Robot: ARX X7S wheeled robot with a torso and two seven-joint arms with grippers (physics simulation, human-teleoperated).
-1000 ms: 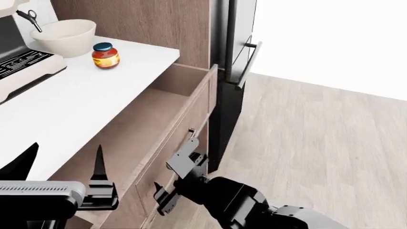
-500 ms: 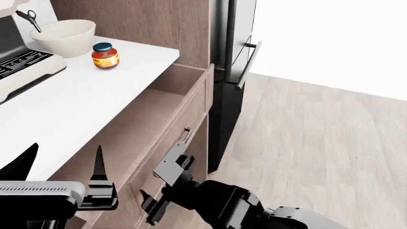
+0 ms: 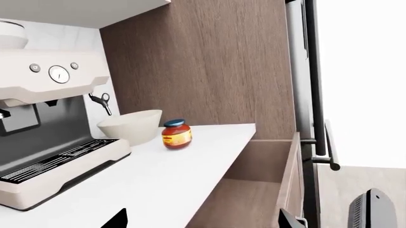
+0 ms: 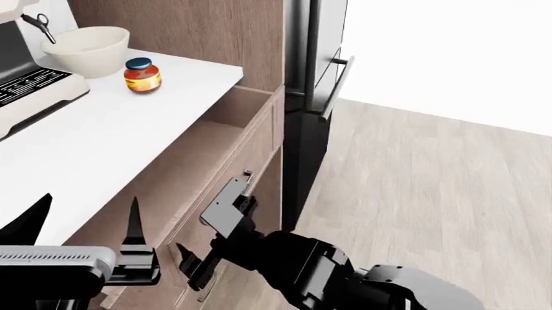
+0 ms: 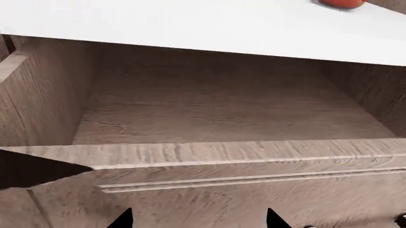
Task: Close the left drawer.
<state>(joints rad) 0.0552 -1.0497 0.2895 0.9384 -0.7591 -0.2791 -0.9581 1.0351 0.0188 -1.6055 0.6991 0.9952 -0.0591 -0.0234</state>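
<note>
the left drawer [image 4: 226, 150] stands partly open under the white desk [image 4: 103, 129]. the right end effector [image 4: 211, 232], jaws spread, presses against its front panel, apparently touching. the left end effector [image 4: 86, 223] hangs open by the front edge of the desk, well away from a red jar [image 4: 142, 75].

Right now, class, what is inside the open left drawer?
The left drawer shows only a bare wooden floor and walls; nothing lies on the visible part. The countertop covers its rear portion, so that part cannot be checked.

The white countertop [image 4: 129, 123] carries a cream bowl [image 4: 86, 48], a red jar [image 4: 142, 75] and an espresso machine [image 4: 26, 81].
</note>
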